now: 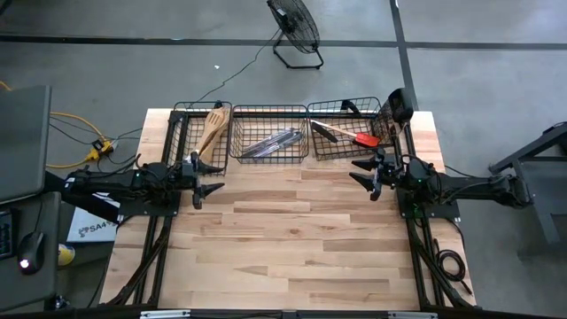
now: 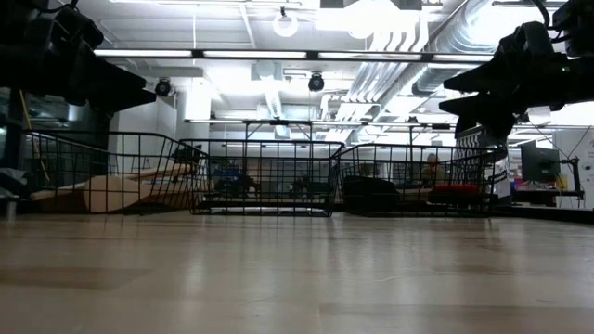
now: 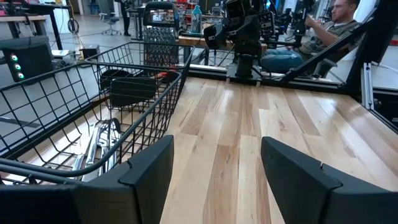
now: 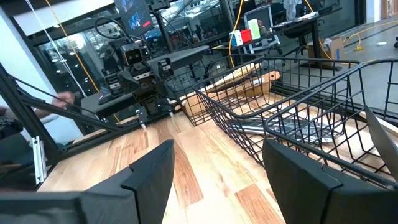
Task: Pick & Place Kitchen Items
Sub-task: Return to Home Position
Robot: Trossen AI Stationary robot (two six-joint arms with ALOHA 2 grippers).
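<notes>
Sorted by kind: wooden utensils [image 1: 213, 131] left of the middle wire basket [image 1: 269, 110], silver cutlery [image 1: 273, 143] inside, red-headed spatula [image 1: 366, 139] right. The left gripper [image 1: 213, 178] and right gripper [image 1: 359, 174] flank its front, jaws apart and empty, seemingly parked.

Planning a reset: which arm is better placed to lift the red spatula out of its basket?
Right. The red spatula lies in the right-hand basket, just beyond the open right gripper; the left gripper waits across the table.

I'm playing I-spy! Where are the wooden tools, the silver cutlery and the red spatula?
wooden tools [image 1: 213, 127], high view, on the middle of the pale pile.
silver cutlery [image 1: 273, 142], high view, on the bundle's middle.
red spatula [image 1: 367, 139], high view, on its red head.
</notes>
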